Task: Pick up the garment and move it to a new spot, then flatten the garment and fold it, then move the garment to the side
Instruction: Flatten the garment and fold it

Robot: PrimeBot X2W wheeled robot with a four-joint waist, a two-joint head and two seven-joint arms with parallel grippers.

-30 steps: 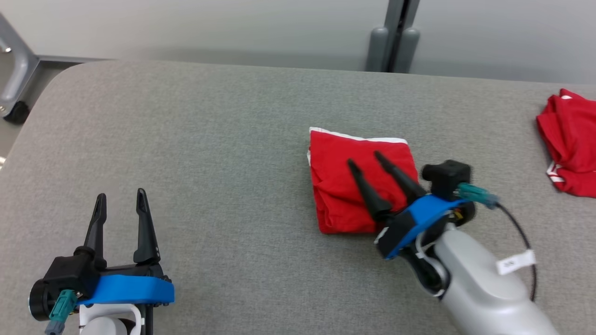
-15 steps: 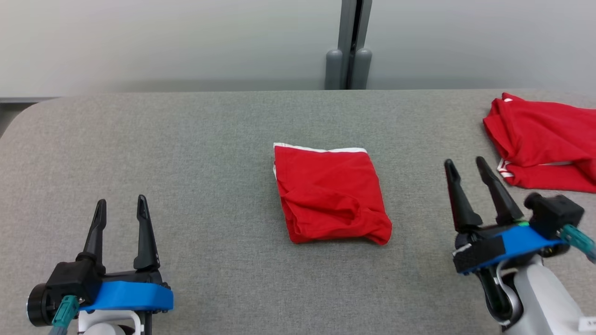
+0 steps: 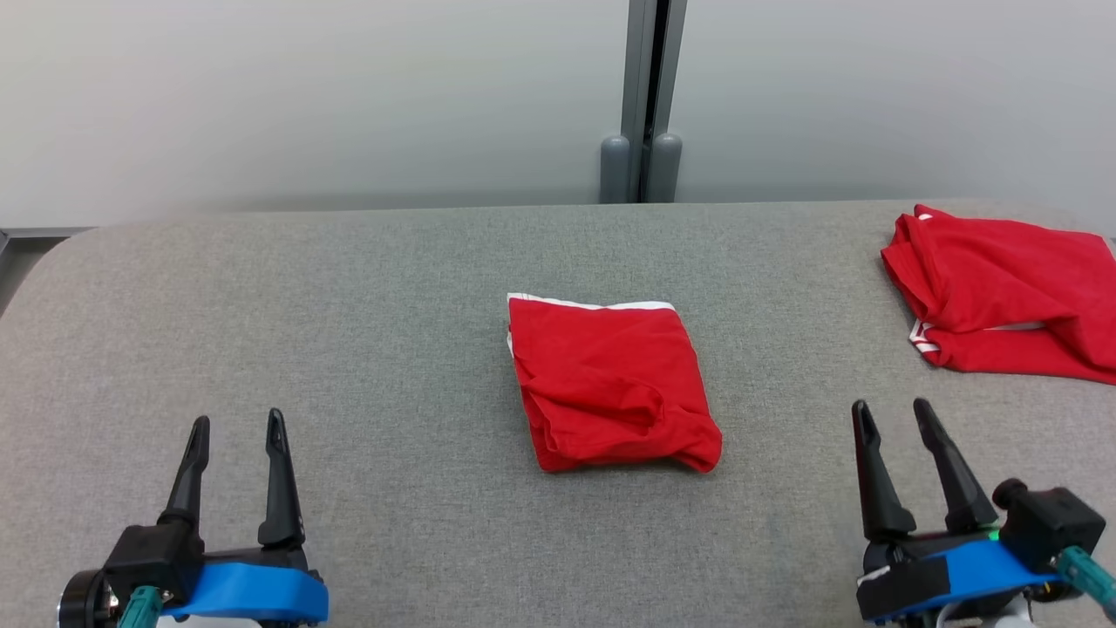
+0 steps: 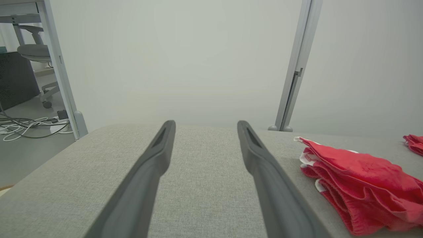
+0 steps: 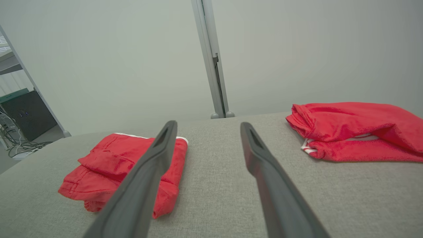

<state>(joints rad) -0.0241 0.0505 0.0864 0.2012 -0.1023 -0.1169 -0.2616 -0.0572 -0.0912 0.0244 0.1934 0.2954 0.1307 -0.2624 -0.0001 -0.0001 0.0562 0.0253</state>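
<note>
the folded garment (image 3: pixel 610 388), red with a white band along its far edge, lies near the middle of the grey table (image 3: pixel 349 331) as a compact, roughly square bundle, its near edge bunched and wrinkled. it lies free of both hands. the left hand (image 3: pixel 238 419) sits at the near left of the table, released, its two dark fingers spread apart and empty, pointing away from the robot, well apart from the garment. the right hand (image 3: pixel 890 406) sits at the near right, likewise released, its fingers parted, empty and leaning slightly leftward. a second red garment (image 3: pixel 1003 296), loosely folded with white trim showing at its near-left corner, lies at the far right of the table and runs off the right edge of the head view, well apart from the folded one. in the left wrist view bare table shows between the fingers, and the folded garment lies off to the right, its stacked layers and white edging seen from the side. in the right wrist view the folded garment lies to the left, partly behind one finger, and the second red garment lies to the right. behind the table stands a pale wall (image 3: pixel 305 96) with a grey post (image 3: pixel 645 87) running up it. past the table's left end are an office chair (image 4: pixel 33 51) and cables (image 4: pixel 23 127) on the floor.
</note>
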